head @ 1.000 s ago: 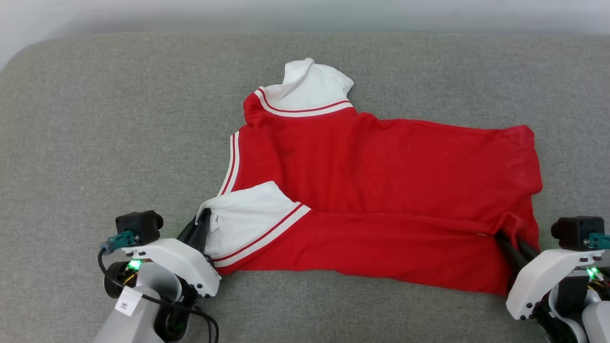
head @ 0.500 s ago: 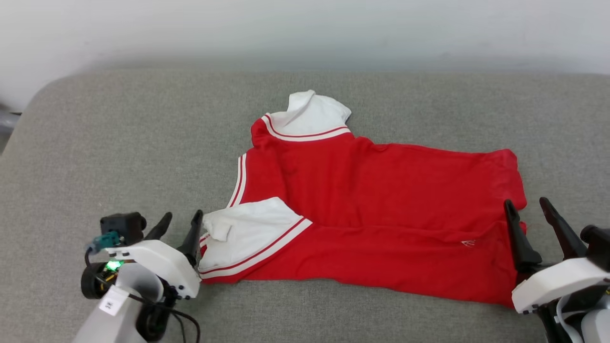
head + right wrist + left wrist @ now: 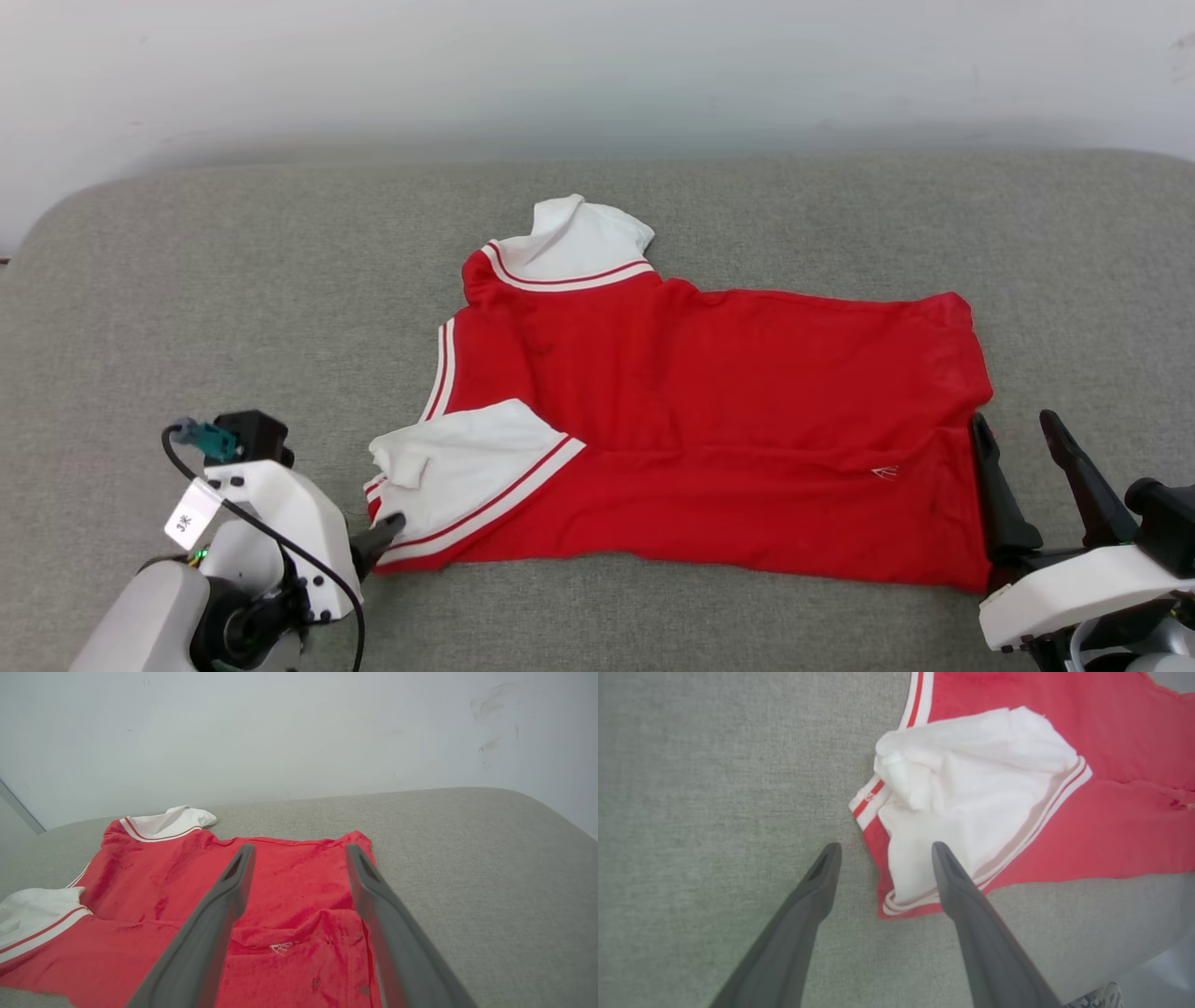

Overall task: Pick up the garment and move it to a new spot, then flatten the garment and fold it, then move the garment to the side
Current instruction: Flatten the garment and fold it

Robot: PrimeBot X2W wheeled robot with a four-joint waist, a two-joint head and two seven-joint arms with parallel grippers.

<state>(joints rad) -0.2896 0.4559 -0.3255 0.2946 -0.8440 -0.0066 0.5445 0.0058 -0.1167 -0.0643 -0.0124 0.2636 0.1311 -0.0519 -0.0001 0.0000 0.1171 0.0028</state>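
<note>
The garment (image 3: 709,401), a red jersey with white sleeves, lies spread on the grey cushion with its near part folded over. A small white logo (image 3: 884,472) shows near its right end. My left gripper (image 3: 885,847) is open above the near white sleeve (image 3: 971,779), one finger over the sleeve's striped edge and the other over bare cushion. A single fingertip (image 3: 385,530) of it peeks out beside the sleeve in the head view. My right gripper (image 3: 1013,420) stands open at the garment's right hem, its left finger well above the red cloth (image 3: 154,882), holding nothing.
The grey fabric cushion (image 3: 233,308) reaches well past the garment on the left, right and far side. A pale wall (image 3: 597,75) rises behind it. The cushion's rounded left corner is well away from both wrists.
Both grippers were shut on the garment's near corners and have opened, let go and drawn back a little. The camera has tilted up, so the whole picture has shifted.
</note>
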